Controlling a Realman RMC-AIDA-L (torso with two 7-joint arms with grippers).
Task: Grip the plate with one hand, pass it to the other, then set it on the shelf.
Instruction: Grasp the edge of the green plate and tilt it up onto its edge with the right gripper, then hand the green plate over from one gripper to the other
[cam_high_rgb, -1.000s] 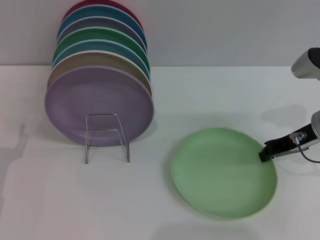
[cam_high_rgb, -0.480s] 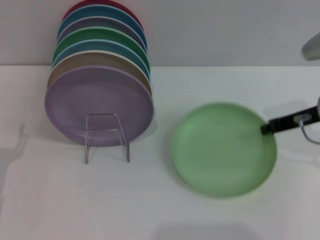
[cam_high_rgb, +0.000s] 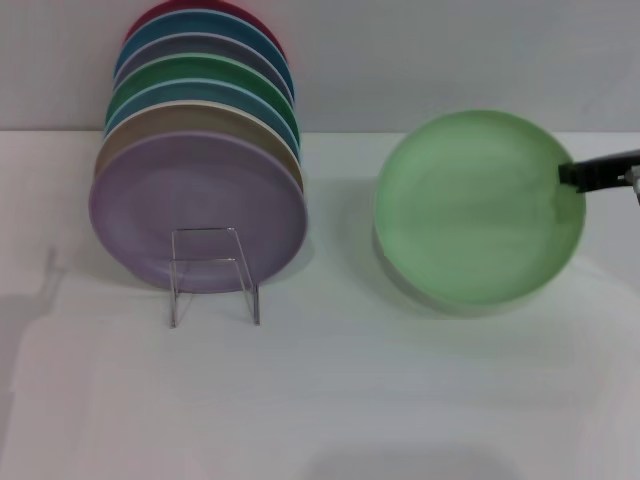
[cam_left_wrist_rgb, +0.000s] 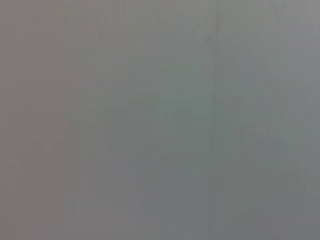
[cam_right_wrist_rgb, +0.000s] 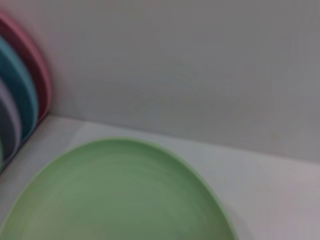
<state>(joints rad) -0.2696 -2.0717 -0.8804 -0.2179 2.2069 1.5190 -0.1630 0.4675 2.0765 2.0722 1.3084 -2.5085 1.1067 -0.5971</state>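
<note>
The light-green plate (cam_high_rgb: 478, 206) hangs in the air at the right, lifted off the table and tilted toward me, its shadow on the table below. My right gripper (cam_high_rgb: 568, 174) is shut on the plate's right rim; only a black finger shows at the frame's right edge. The plate also fills the lower part of the right wrist view (cam_right_wrist_rgb: 117, 195). The wire shelf (cam_high_rgb: 212, 275) stands at the left, its front loop bare. My left gripper is out of the head view, and the left wrist view shows only plain grey.
Several plates stand on edge in the rack behind the loop, a lilac plate (cam_high_rgb: 197, 210) in front, then tan, blue, green and red ones (cam_high_rgb: 205, 60). White table (cam_high_rgb: 330, 390) and a grey wall behind.
My right gripper has lifted the light-green plate off the table, up and back to the right, and the plate has tilted to face me. The rack has not moved.
</note>
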